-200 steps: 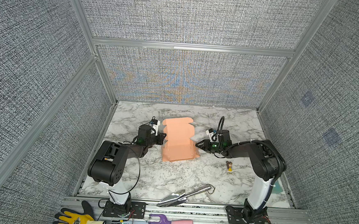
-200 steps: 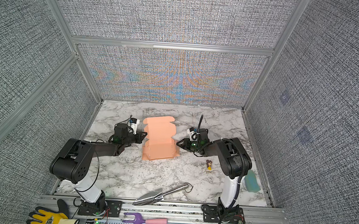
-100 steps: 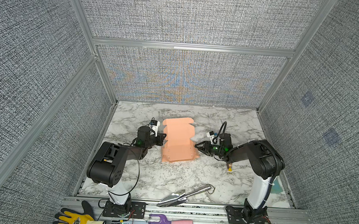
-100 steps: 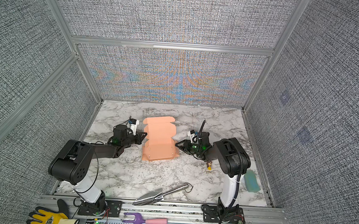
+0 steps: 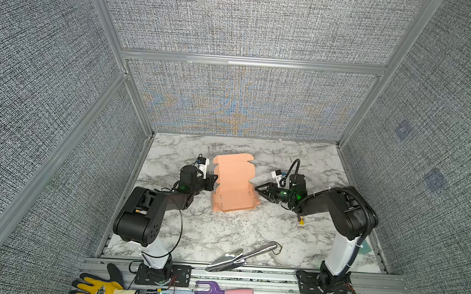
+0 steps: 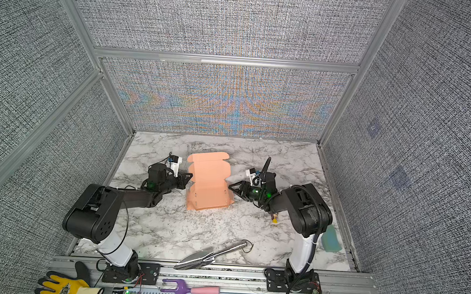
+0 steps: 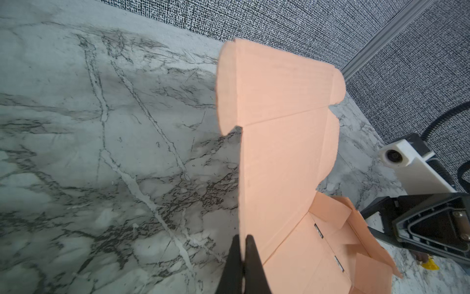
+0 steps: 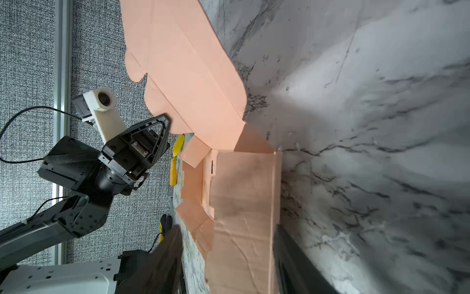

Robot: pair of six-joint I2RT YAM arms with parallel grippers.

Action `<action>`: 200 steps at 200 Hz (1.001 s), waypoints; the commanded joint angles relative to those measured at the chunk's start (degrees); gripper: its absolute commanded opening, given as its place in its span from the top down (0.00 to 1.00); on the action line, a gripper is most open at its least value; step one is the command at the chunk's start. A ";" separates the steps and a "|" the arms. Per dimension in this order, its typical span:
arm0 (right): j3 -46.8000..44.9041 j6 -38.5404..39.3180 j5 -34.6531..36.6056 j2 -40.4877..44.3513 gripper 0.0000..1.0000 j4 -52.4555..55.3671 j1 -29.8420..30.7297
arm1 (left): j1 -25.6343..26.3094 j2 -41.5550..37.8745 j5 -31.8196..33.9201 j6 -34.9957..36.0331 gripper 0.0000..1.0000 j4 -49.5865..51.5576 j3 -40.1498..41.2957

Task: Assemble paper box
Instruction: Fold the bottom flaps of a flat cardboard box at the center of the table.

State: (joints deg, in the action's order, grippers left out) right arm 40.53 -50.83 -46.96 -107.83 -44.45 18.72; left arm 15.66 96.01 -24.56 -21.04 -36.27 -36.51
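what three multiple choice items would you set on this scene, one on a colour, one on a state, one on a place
1. What colour is the paper box?
A. blue
B. salmon pink
C. white

2. How is the right gripper set?
A. open, at the box's side
B. clamped shut, far from the box
C. out of every view

3. Where does the metal trowel lie?
A. inside the paper box
B. in the right gripper
C. on the marble table, near its front edge

Answers:
1 B, the cardboard shows salmon pink in every view.
2 A, its jaws stand apart next to the box in both top views.
3 C, it lies on the table between the two arm bases.
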 commanded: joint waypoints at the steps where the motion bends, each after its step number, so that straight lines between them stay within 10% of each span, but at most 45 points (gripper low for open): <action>1: 0.89 2.77 0.55 0.72 0.41 3.18 0.16 | 0.07 -0.50 0.12 0.35 1.00 -1.43 0.07; 113: 3.78 12.39 8.20 3.94 0.40 17.60 -1.76 | 0.07 -0.29 -0.67 0.34 1.00 -2.48 0.37; 200: 1.99 4.86 5.17 -2.12 0.32 4.37 -0.44 | 0.07 -0.03 -1.55 0.15 1.00 -3.72 0.38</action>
State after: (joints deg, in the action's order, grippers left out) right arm 43.38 -41.91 -40.58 -109.21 -34.98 17.67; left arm 15.66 95.90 -25.50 -21.06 -37.63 -36.14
